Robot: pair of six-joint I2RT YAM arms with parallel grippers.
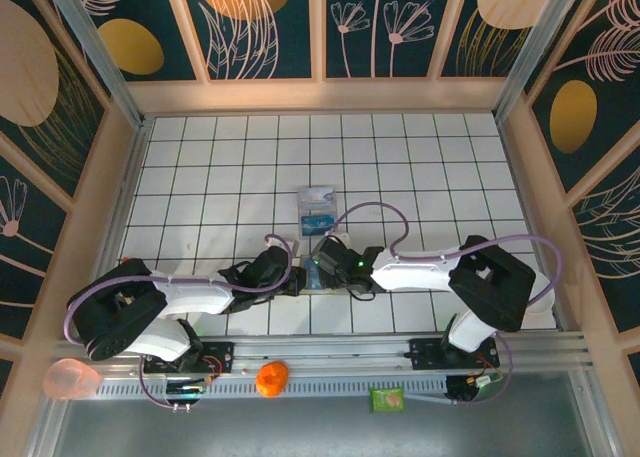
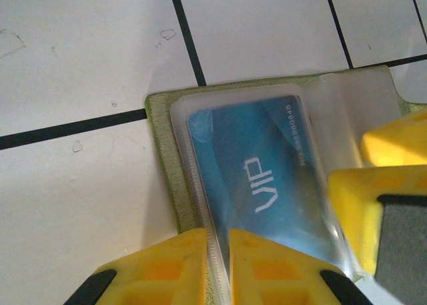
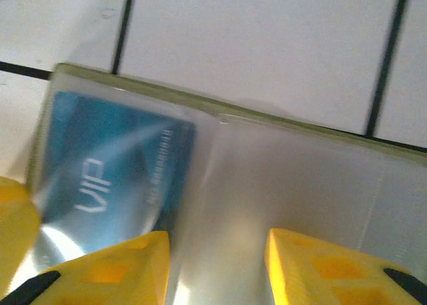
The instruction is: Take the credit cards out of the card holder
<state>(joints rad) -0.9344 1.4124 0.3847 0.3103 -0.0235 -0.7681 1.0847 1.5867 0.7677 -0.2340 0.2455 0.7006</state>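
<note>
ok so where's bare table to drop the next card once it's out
Free: the tiles left and right of the loose cards, and the far rows up to the back wall. Crowded: near middle, where left gripper and right gripper meet at the card holder.

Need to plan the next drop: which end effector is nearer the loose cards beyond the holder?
Right. The right end effector is just short of the loose cards, over the card holder; the left end effector grips the holder's edge, farther back from them.
</note>
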